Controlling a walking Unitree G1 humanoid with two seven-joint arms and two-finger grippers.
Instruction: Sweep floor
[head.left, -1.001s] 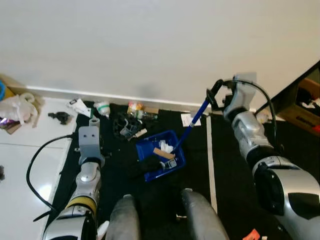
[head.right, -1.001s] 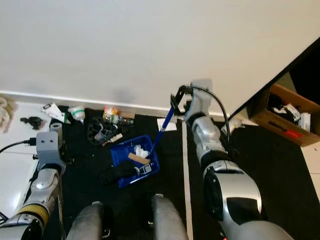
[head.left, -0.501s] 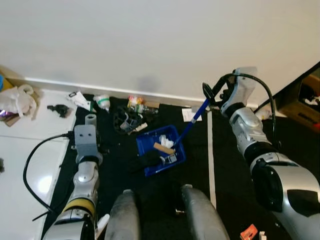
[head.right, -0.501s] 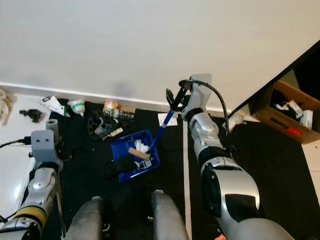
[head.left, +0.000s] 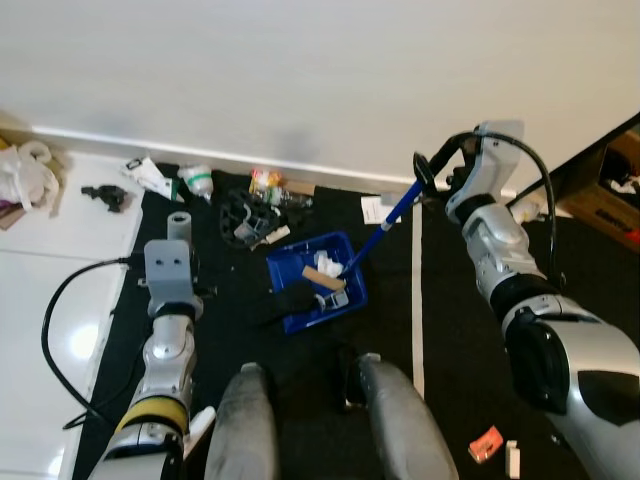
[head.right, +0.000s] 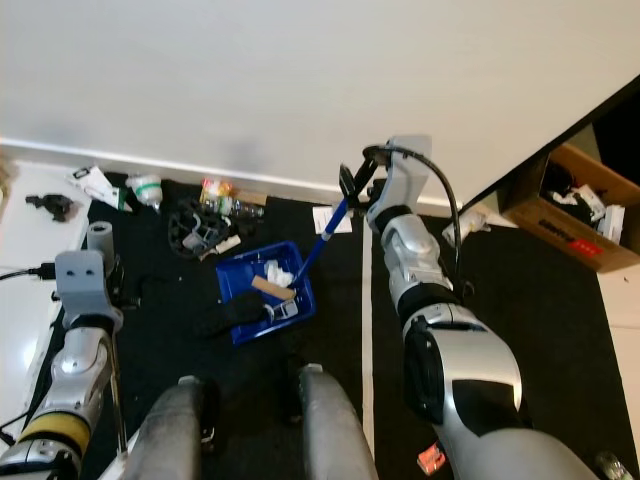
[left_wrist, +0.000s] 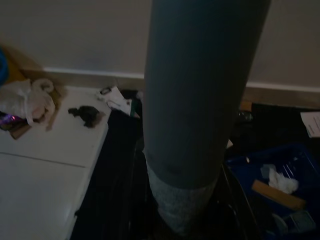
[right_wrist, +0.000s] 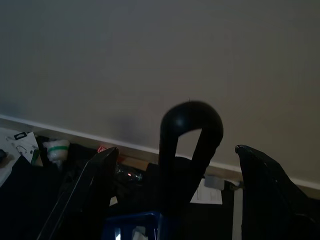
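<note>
Dustpan held by its long handle while litter waits along the wall

The right claw (head.left: 432, 178) has its fingers spread either side of the looped black end of the blue handle (head.left: 385, 225), steadying the blue dustpan (head.left: 315, 293) on the black floor mat (head.left: 240, 330); the left claw (left_wrist: 192, 125) pinches a grey pole, likely the broom; scattered litter (head.left: 255, 210) lies just beyond the pan, near the baseboard

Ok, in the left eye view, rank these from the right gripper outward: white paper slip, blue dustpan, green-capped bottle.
From the right gripper:
1. White paper slip, on the black mat by the baseboard, just to its left.
2. Blue dustpan, mid-mat.
3. Green-capped bottle, far left near the wall.
</note>
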